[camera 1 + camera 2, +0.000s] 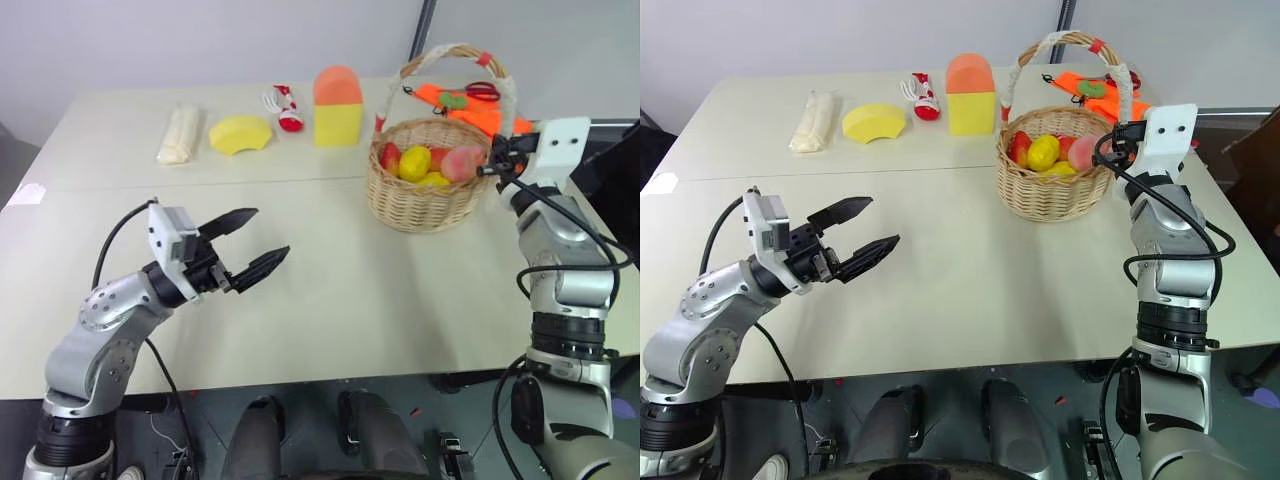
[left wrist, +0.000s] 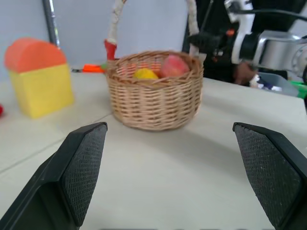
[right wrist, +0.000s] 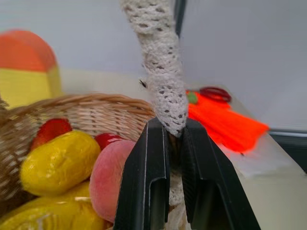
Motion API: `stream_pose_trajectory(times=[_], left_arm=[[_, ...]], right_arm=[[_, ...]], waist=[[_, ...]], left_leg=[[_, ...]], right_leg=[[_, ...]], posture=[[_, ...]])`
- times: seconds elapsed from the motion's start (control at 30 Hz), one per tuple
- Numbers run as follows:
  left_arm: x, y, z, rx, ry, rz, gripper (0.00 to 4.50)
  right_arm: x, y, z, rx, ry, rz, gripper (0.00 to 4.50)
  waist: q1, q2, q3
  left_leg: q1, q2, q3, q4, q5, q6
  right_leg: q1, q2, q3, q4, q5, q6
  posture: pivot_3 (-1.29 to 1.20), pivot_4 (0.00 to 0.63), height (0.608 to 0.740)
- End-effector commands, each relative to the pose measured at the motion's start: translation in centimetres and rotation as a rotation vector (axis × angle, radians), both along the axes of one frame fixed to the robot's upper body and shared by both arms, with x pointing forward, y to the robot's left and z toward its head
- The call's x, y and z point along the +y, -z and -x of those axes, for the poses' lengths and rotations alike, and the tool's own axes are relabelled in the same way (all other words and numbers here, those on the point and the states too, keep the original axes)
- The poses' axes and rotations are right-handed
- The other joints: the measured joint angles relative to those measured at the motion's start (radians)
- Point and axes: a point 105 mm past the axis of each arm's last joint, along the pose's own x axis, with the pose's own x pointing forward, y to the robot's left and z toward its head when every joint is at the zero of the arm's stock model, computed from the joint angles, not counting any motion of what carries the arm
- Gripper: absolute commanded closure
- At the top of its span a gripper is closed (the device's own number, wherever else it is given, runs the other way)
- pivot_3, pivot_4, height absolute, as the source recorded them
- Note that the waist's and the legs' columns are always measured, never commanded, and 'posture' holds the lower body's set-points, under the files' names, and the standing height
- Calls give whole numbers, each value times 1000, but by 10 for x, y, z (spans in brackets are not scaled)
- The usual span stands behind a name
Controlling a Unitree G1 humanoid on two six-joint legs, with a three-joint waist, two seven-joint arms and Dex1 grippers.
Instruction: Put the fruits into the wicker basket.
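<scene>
The wicker basket [image 1: 425, 205] stands at the table's right side, its tall white-wrapped handle [image 1: 455, 52] arching over it. Inside lie a bumpy yellow lemon [image 1: 415, 162] and a pink-orange peach [image 1: 462, 162], along with a red fruit [image 3: 50, 132]. My right gripper [image 3: 175, 125] is at the basket's right rim, shut on the lower part of the handle [image 3: 160, 72]. My left gripper [image 1: 258, 240] hovers open over the table's left half, well short of the basket, with nothing between its fingers [image 2: 84, 167].
Along the far side lie a cream roll [image 1: 180, 135], a yellow foam wedge [image 1: 240, 133], a small red-and-white item [image 1: 285, 108] and a yellow block with an orange top [image 1: 337, 105]. Orange material with red scissors [image 1: 470, 100] sits behind the basket.
</scene>
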Motion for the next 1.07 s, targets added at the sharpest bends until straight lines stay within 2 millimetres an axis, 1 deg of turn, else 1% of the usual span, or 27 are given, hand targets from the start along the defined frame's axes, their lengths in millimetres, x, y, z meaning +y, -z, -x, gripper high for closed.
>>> stream_pose_trajectory(times=[0.03, 0.07, 0.1, 0.2, 0.23, 0.27, 0.33, 0.4, 0.47, 0.53, 0.57, 0.67, 0.73, 0.83, 0.9, 0.97, 1.07], left_arm=[[-3, -2, 0, -1, -9, 5, 0], [-3, -1, -1, 1, -15, 4, 0], [-3, -2, -1, 2, -18, 4, 0], [0, -1, -2, 8, -40, 8, 0], [1, -1, -2, 11, -48, 8, 0], [4, 1, -3, 19, -62, 3, 0], [7, 3, -4, 29, -79, -1, 0], [18, 8, -6, 56, -128, -11, 0], [30, 16, -8, 93, -185, -28, 0], [44, 24, -11, 108, -269, -54, 0], [50, 27, -12, 104, -310, -71, 0], [69, 44, -9, 153, -388, -108, 0], [79, 50, -9, 166, -428, -106, 0], [91, 56, -9, 162, -494, -99, 0], [99, 58, -8, 161, -547, -88, 0], [103, 59, -6, 155, -571, -92, 0], [106, 59, -3, 147, -575, -83, 0]], right_arm=[[-13, -24, 2, -79, 32, -1, 4031], [-15, -24, 3, -79, 32, -6, 3581], [-15, -24, 4, -80, 30, -7, 3263], [-14, -29, 12, -99, 1, 34, 1785], [-13, -29, 15, -100, -13, 50, 1150], [-13, -28, 20, -100, -33, 74, 737], [-14, -26, 28, -96, -60, 96, 737], [-19, -18, 43, -80, -111, 115, 737], [-19, -12, 56, -71, -171, 110, 737], [-12, -7, 66, -57, -258, 119, 737], [-6, -4, 71, -45, -310, 124, 737], [36, 21, 92, 50, -580, 175, 737], [54, 31, 100, 84, -674, 175, 737], [72, 47, 105, 140, -763, 190, 737], [76, 60, 101, 174, -768, 231, 737], [78, 63, 96, 176, -766, 230, 737], [81, 62, 92, 170, -778, 215, 737]], waist=[[-5, 0, 0], [-6, 0, 0], [-6, 0, 0], [-7, 0, 0], [-7, 0, 0], [-7, 0, 0], [-6, 0, 0], [-5, 0, 0], [-5, 0, 0], [-7, 0, 0], [-12, 0, 0], [-15, 0, 0], [-14, 0, 0], [-11, 0, 0], [-10, 0, 0], [-8, 0, 0], [-6, 0, 0]], left_leg=[[0, 0, 0, 0, 0, 0], [0, 0, 0, 0, 0, 0], [0, 0, 0, 0, 0, 0], [0, 0, 0, 0, 0, 0], [0, 0, 0, 0, 0, 0], [0, 0, 0, 0, 0, 0], [0, 0, 0, 0, 0, 0], [0, 0, 0, 0, 0, 0], [0, 0, 0, 0, 0, 0], [1, 0, 0, 0, 0, 0], [1, 0, 0, 0, 0, 0], [4, 1, 1, 0, 0, 0], [5, 2, 1, 0, 0, 0], [4, 2, 1, 1, 0, 0], [4, 2, 2, 1, 0, 0], [3, 2, 2, 2, 0, 0], [3, 1, 2, 1, 0, 0]], right_leg=[[0, 0, 0, 0, 0, 1], [0, 0, 0, 0, 1, 1], [0, 0, 0, 0, 1, 1], [0, 0, 0, 0, 0, 1], [0, 0, 0, 0, 0, 1], [0, 0, 0, 0, 0, 1], [1, 0, 0, 0, 0, 2], [1, 0, 0, 0, 0, 1], [1, 0, 0, -1, 0, 1], [2, 0, 0, 0, -2, -1], [2, 0, 0, 0, -2, 0], [3, 0, 1, 0, -4, 1], [3, 1, 1, 0, -4, 1], [3, 1, 1, 0, -4, 0], [4, 0, 1, -1, -4, 0], [4, 0, 1, -2, -4, 0], [4, -1, 1, -3, -4, 0]], posture=[[0, 150, 737], [0, 150, 737], [0, 150, 737], [0, 150, 737], [0, 150, 737], [0, 150, 737], [0, 150, 737], [0, 150, 737], [0, 150, 737], [0, 150, 737], [0, 150, 737], [0, 150, 737], [0, 150, 737], [0, 150, 737], [0, 150, 737], [0, 150, 737], [0, 150, 737]])
